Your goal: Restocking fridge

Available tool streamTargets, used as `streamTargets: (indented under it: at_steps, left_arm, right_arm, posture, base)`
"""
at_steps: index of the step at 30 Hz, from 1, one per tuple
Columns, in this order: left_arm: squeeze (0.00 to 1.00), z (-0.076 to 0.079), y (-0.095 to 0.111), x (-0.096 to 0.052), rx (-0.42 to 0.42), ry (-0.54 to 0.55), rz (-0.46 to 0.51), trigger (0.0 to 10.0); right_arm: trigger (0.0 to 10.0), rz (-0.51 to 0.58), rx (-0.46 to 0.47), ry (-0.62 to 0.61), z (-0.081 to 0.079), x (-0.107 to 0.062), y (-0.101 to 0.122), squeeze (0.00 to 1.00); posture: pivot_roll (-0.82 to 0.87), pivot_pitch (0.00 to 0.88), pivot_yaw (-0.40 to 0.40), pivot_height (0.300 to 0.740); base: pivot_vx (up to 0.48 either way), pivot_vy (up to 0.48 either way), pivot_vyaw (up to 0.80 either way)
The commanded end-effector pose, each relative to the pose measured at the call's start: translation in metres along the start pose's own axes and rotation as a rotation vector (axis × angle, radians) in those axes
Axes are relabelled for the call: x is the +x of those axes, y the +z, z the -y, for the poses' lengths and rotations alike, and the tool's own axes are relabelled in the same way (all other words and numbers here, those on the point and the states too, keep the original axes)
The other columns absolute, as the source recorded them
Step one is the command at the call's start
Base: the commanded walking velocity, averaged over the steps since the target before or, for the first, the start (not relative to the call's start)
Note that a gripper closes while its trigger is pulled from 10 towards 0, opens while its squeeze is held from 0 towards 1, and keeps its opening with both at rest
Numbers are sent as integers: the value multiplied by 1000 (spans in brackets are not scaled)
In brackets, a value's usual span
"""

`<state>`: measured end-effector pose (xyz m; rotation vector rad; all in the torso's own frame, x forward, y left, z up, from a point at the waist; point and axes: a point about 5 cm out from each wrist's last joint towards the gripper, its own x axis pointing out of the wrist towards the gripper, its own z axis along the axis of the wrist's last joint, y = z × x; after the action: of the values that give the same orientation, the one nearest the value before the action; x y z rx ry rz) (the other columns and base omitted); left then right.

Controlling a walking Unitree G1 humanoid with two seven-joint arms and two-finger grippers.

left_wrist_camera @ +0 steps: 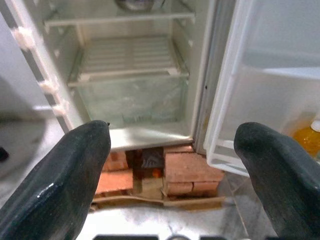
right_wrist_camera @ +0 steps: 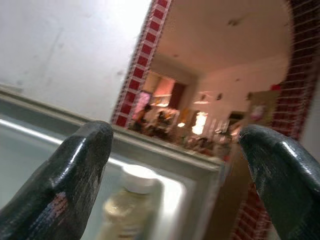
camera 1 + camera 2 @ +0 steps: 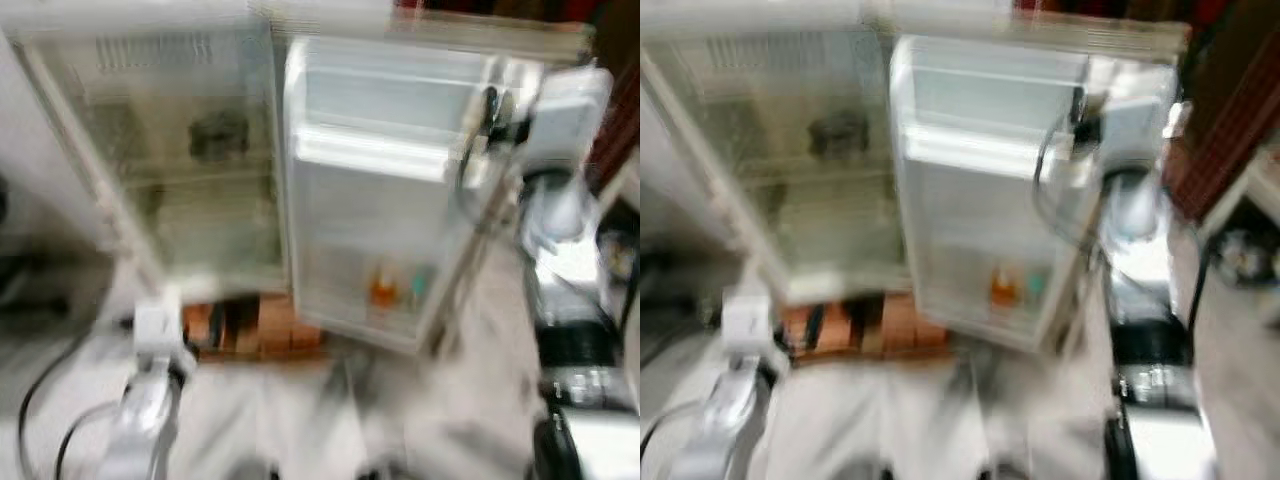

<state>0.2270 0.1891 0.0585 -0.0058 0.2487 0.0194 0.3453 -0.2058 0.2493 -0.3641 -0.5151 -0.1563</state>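
Your fridge [image 3: 180, 150] is standing open on bricks [image 1: 192, 172]; door [image 3: 380, 200] swinging right, holding orange bottle [image 3: 383, 288]. Left hand [image 1: 170, 175], right hand [image 2: 172, 175] both gaping wide, empty.

The left arm [image 3: 150, 395] sits low at seven o'clock, its gripper [image 1: 172, 165] spread wide, fingers [image 1: 60, 185] far apart. The right arm [image 3: 560, 190] reaches up at two o'clock, its gripper [image 2: 175, 175] also spread wide, empty.

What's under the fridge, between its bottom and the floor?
Stacked red bricks lie there, propping the fridge above the floor, with a flat board just under them. The left wrist view shows it most sharply, seen past the left gripper.
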Motion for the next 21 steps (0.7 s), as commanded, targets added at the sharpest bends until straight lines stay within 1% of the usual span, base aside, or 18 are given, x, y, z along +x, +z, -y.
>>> streamTargets:
  at_steps: [1,2,3,4,6,7,8,12,15,16,18,20,21]
  left_arm:
    - [0,0,-2,-1,-1,4,-8,10000]
    - [0,1,-2,-1,-1,4,-8,10000]
    - [0,2,-2,-2,4,-5,-7,10000]
    - [0,3,-2,-2,6,-7,-7,10000]
    - [0,3,-1,-2,7,-9,-5,10000]
    - [0,2,0,-1,-4,-5,5,10000]
    - [0,1,1,-1,-11,-4,9,10000]
    - [0,2,4,-2,-21,-22,38,10000]
    - [0,3,6,-3,-30,-30,47,10000]
    - [0,4,6,-3,-36,-33,54,10000]
    - [0,4,7,-3,-38,-35,56,10000]
    - [0,4,7,-3,-44,-38,61,10000]
    - [0,4,8,-3,-44,-38,62,10000]
  right_arm:
    - [10000,-98,39,-58,6,-6,-16,0]
    - [10000,-130,63,-71,7,-8,-21,0]
    - [10000,-234,145,-102,5,-16,-36,0]
    - [10000,-265,165,-110,3,-18,-40,0]
    - [10000,-307,172,-90,-4,-25,-48,0]
    - [10000,-340,162,-34,-16,-36,-55,0]
    - [10000,-363,168,-6,-22,-41,-59,0]
    - [10000,-454,183,57,-39,-63,-73,0]
    - [10000,-589,217,134,-54,-81,-88,0]
    - [10000,-596,239,142,-57,-84,-90,0]
    - [10000,-596,245,144,-57,-85,-90,0]
    - [10000,-594,274,199,-63,-87,-89,0]
    - [10000,-593,281,204,-63,-87,-89,0]
  posture:
    - [5,0,30,740]
    - [5,0,32,740]
    - [5,0,32,740]
    - [5,0,32,740]
    - [5,0,31,740]
    - [5,0,32,740]
    - [6,0,31,740]
    - [9,0,28,740]
    - [7,0,27,740]
    - [7,0,27,740]
    - [7,0,27,740]
    - [7,0,27,740]
    - [7,0,27,740]
  base:
    - [-262,0,0]
    - [-262,0,0]
    - [-240,0,0]
    - [-240,0,0]
    - [0,0,0]
    - [0,0,0]
    - [0,0,0]
    - [0,0,0]
    - [0,0,0]
    - [0,0,0]
    - [0,0,0]
    - [127,-294,0]
    - [255,-322,0]
